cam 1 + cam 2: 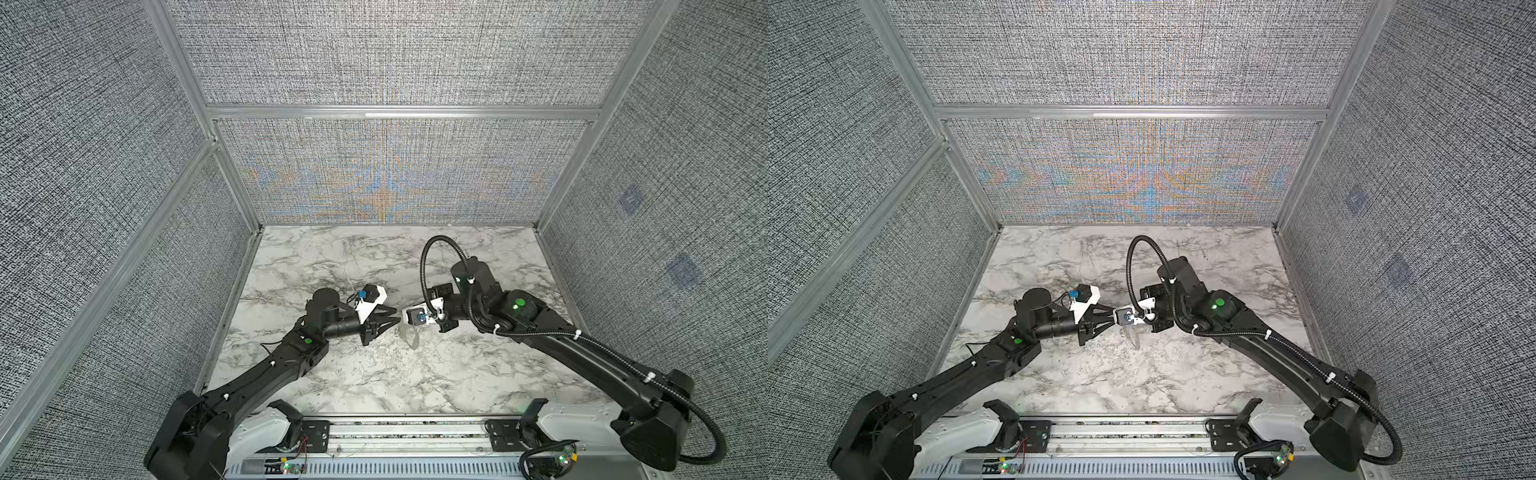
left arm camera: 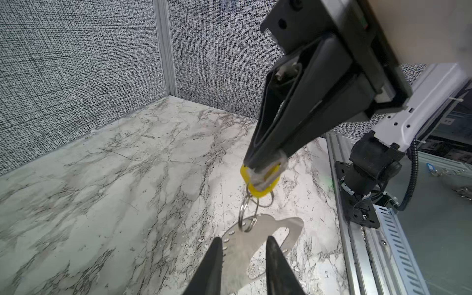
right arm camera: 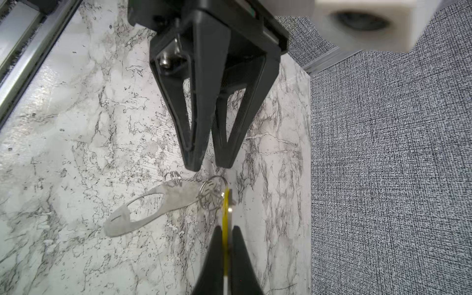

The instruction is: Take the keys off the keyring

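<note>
The right end effector is clamped shut on the yellow-tagged key, and its pads cover most of the tag. Thin wire rings link the tag to the keyring, which hangs below it over the table. In both top views the keyring sits lower middle of the frame, pale and hard to make out. The left end effector is partly open, with a finger on either side of the keyring's holed edge. Whether the fingers touch it cannot be told.
</note>
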